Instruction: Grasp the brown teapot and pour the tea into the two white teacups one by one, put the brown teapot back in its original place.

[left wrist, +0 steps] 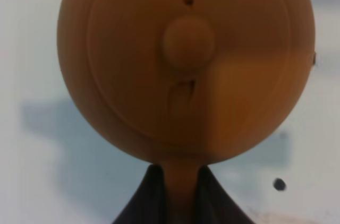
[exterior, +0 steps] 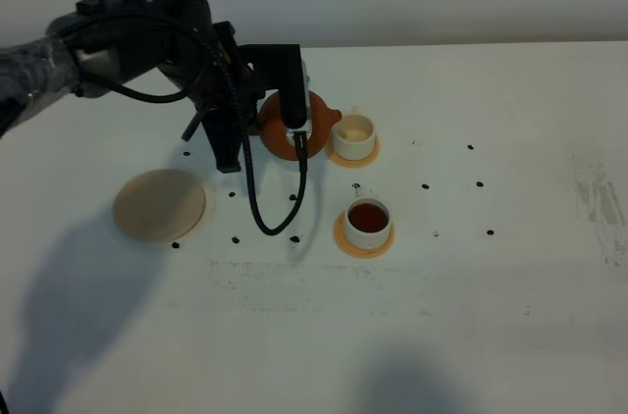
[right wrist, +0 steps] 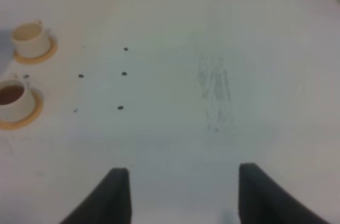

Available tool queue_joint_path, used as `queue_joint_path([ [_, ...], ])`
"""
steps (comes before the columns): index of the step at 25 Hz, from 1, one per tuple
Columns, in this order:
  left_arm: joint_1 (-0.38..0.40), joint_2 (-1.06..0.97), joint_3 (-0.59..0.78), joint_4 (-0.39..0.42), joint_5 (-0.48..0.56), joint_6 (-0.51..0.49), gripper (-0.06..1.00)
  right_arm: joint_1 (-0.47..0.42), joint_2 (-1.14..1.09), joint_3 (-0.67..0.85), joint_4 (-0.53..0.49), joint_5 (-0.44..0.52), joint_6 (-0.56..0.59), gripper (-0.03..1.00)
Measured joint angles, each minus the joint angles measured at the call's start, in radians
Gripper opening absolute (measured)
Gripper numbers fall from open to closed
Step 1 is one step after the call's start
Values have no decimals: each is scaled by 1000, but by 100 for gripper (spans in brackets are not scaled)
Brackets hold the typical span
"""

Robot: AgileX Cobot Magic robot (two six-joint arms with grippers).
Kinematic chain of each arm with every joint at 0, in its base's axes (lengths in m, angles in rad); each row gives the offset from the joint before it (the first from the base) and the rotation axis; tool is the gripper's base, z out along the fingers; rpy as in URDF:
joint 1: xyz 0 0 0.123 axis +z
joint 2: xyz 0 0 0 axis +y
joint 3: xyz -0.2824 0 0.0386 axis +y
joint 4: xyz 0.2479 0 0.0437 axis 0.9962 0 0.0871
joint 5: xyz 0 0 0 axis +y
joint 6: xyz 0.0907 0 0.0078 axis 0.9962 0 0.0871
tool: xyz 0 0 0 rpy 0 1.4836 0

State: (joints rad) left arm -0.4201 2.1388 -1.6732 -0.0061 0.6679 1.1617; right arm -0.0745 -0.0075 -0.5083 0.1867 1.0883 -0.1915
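Note:
My left gripper [exterior: 294,136] is shut on the loop handle of the brown teapot [exterior: 275,131] and holds it off the table. The spout reaches to the rim of the far white teacup [exterior: 353,133], whose inside looks cream. The near white teacup [exterior: 368,221] holds dark reddish tea. In the left wrist view the teapot's lid and knob [left wrist: 188,43] fill the picture, with the left gripper [left wrist: 179,170] clamped on the handle. The beige coaster [exterior: 159,204] lies bare at the left. My right gripper [right wrist: 184,171] hangs open over bare table, right of both cups [right wrist: 29,38] [right wrist: 11,99].
Each cup stands on a small orange coaster [exterior: 364,240]. Small dark dots [exterior: 426,185] are scattered over the white table [exterior: 491,316]. A black cable [exterior: 257,208] hangs from the left arm in a loop above the table between the beige coaster and the near cup.

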Motion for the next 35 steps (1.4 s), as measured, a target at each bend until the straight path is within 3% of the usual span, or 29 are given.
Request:
queue_joint_path([
  [18, -19, 22, -15, 173, -152, -45, 12, 0, 0, 0, 0, 0, 0, 44],
  [35, -51, 62, -15, 307, -181, -49, 12, 0, 0, 0, 0, 0, 0, 44],
])
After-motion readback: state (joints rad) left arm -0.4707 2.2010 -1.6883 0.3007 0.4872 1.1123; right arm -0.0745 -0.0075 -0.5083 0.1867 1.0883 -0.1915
